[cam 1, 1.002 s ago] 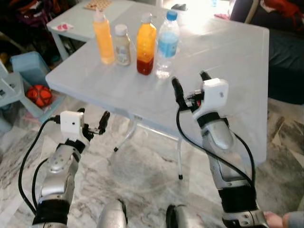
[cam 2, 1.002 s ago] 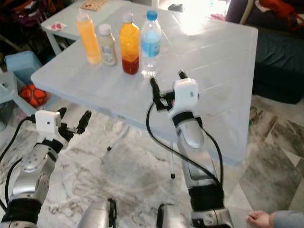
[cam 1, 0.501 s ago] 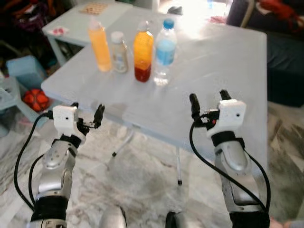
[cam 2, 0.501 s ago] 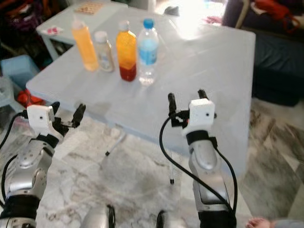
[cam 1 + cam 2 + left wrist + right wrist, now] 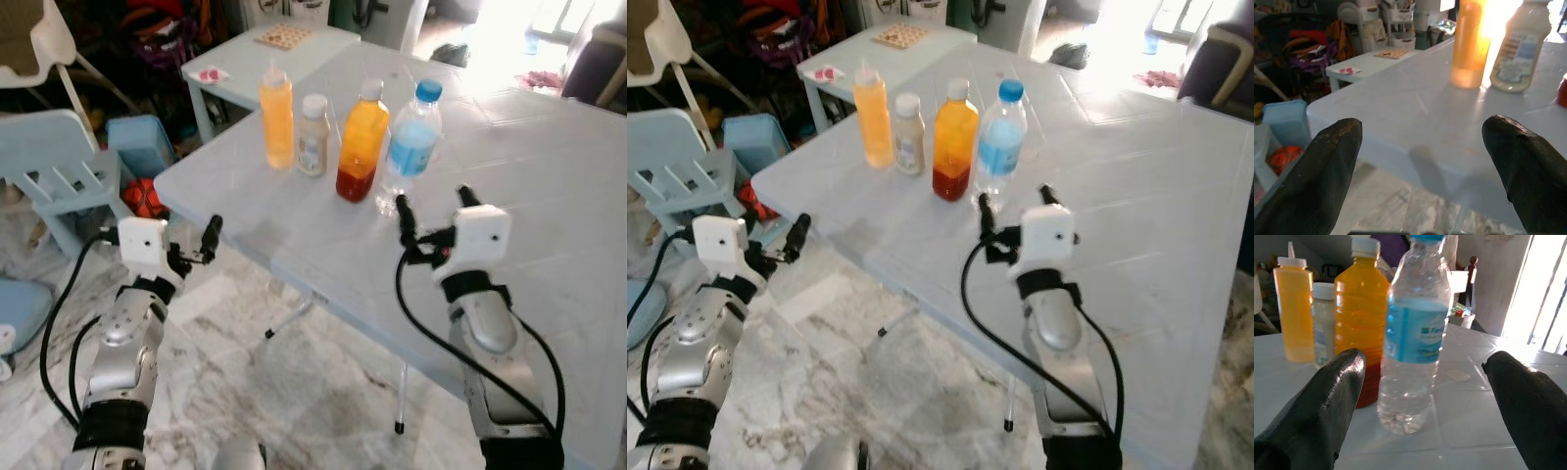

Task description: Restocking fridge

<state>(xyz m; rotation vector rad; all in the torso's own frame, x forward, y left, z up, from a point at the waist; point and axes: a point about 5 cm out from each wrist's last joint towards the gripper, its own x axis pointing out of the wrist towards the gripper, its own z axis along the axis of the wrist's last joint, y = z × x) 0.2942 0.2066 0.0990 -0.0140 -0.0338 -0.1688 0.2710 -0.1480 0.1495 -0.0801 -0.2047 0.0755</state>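
Left eye view shows a pale blue surface carrying four bottles in a row close to its left edge: an orange squeeze bottle nearest the far-left corner, then a small cream bottle, an orange juice bottle with a dark red layer at its base, and a clear water bottle with a blue cap and blue label; the cream bottle stands just beside the squeeze bottle, and the water bottle just beside the juice bottle; all four stand upright.

The right gripper hovers over the surface just short of the water bottle, its fingers spread apart and grasping nothing; right wrist view has the water bottle standing between the two black fingers, apart from both.

The left gripper is held off the near-left edge of the surface, above the marble floor, fingers released and empty; left wrist view looks across the surface corner toward the squeeze bottle and cream bottle.

A smaller light table stands beyond the far-left corner; a blue bin sits on the floor beside it.
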